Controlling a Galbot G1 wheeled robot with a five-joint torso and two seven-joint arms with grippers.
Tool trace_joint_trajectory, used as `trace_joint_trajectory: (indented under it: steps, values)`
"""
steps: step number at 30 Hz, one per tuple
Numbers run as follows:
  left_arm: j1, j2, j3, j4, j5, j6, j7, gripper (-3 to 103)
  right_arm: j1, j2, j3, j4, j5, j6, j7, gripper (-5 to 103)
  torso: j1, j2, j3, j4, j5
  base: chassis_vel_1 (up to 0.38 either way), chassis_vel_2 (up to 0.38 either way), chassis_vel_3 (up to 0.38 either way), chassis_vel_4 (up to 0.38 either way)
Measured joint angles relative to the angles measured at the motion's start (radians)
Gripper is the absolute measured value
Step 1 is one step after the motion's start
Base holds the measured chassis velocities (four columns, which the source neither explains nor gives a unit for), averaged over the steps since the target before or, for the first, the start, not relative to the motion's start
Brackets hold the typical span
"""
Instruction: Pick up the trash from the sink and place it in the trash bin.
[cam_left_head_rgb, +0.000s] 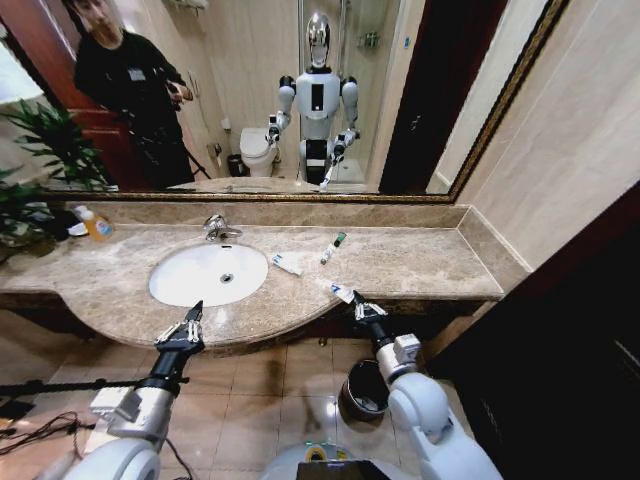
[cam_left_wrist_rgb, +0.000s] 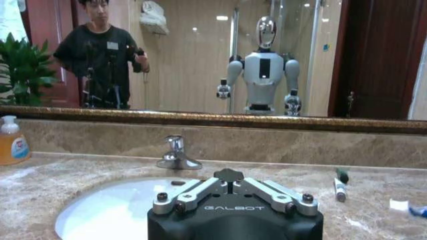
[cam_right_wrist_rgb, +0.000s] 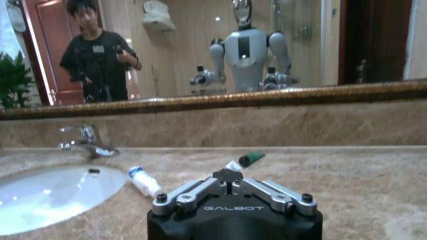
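At the marble counter we counted three tubes: blue-capped tube (cam_left_head_rgb: 285, 264) at the sink (cam_left_head_rgb: 170, 290) rim, green-capped tube (cam_left_head_rgb: 333, 247) behind, third tube (cam_left_head_rgb: 341, 292) in our right gripper (cam_left_head_rgb: 366, 309). Left gripper (cam_left_head_rgb: 183, 327) hovered at the counter edge; it was empty, and both were closed. Trash bin (cam_left_head_rgb: 362, 390) stood below.

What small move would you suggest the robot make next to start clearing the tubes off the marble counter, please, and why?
Probably carry the small white tube with a blue end in the right gripper back from the beige marble counter's front edge to over the trash bin. It is already held in the fingertips, the nearest piece, and the round dark trash bin stands on the floor right below that arm. The left gripper waits by the oval white sink.
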Motion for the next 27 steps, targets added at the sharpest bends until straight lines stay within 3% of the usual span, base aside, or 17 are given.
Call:
trace_joint_trajectory:
  steps: [7, 16, 20, 27]
  values:
    - [0.0, 0.0, 0.0, 0.0, 0.0, 0.0, 0.0, 0, -0.131, -0.042, 0.1, 0.133, 0.043, 0.003, -0.022, 0, 0.0, 0.0, 0.0, -0.0001, -0.0001, 0.0, 0.0, 0.0, 0.0]
    - [0.0, 0.0, 0.0, 0.0, 0.0, 0.0, 0.0, 0, -0.224, -0.042, 0.135, 0.115, 0.054, 0.008, -0.049, 0, 0.0, 0.0, 0.0, 0.0, 0.0, 0.0, 0.0, 0.0, 0.0]
    - [0.0, 0.0, 0.0, 0.0, 0.0, 0.0, 0.0, 0, -0.238, -0.037, 0.135, 0.078, 0.055, 0.001, -0.063, 0, 0.0, 0.0, 0.0, -0.0001, -0.0001, 0.0, 0.0, 0.0, 0.0]
    - [0.0, 0.0, 0.0, 0.0, 0.0, 0.0, 0.0, 0, -0.208, 0.01, 0.131, -0.179, 0.014, 0.054, -0.089, 0, 0.0, 0.0, 0.0, 0.0, 0.0, 0.0, 0.0, 0.0, 0.0]
